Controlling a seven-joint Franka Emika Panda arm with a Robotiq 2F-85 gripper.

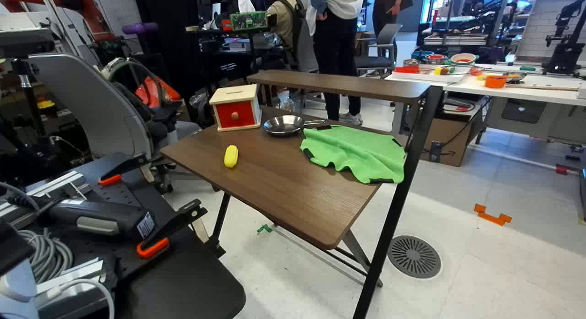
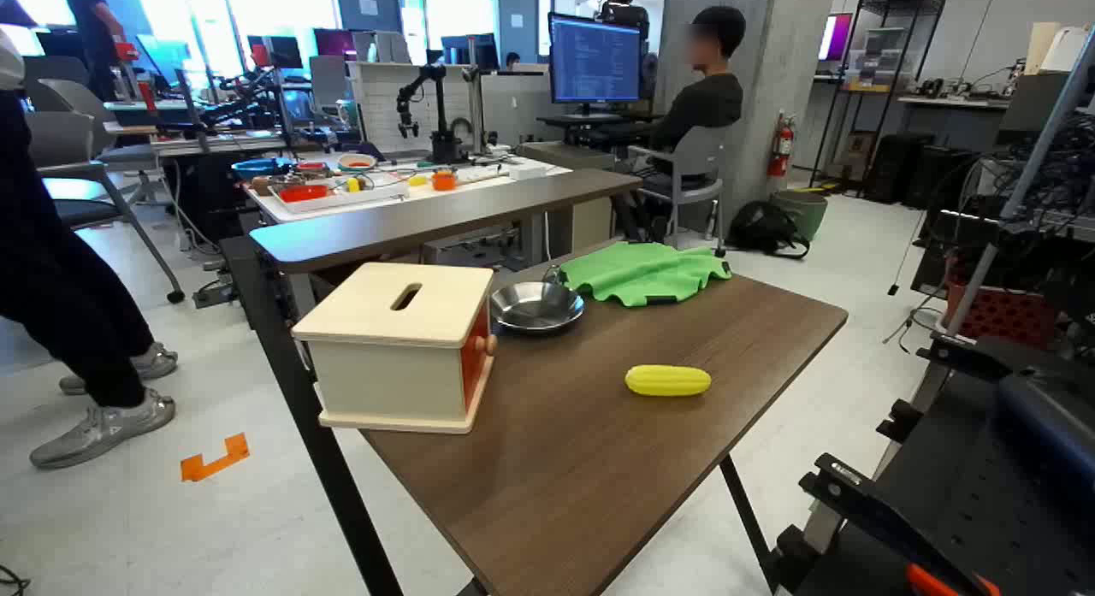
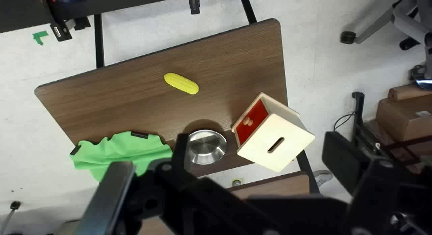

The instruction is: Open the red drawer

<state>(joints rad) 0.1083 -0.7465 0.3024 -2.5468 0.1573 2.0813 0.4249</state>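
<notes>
The red drawer (image 1: 225, 113) sits flush in a pale wooden box with a slotted lid. A round wooden knob (image 1: 235, 115) is on its front. In an exterior view the red front (image 2: 473, 372) shows only from the side, with the knob sticking out. In the wrist view the red front (image 3: 255, 115) and knob (image 3: 247, 121) face the upper left. My gripper (image 3: 258, 152) is wide open and empty, above the box. The box shows between its two dark fingers, with a gap to each. Neither exterior view shows the gripper.
A metal pan (image 1: 284, 125) stands beside the box, with a green cloth (image 1: 355, 149) beyond it. A yellow corn-like object (image 1: 231, 156) lies on the brown table (image 1: 293, 186). A raised shelf (image 1: 339, 84) runs along one side. The box stands near the table edge.
</notes>
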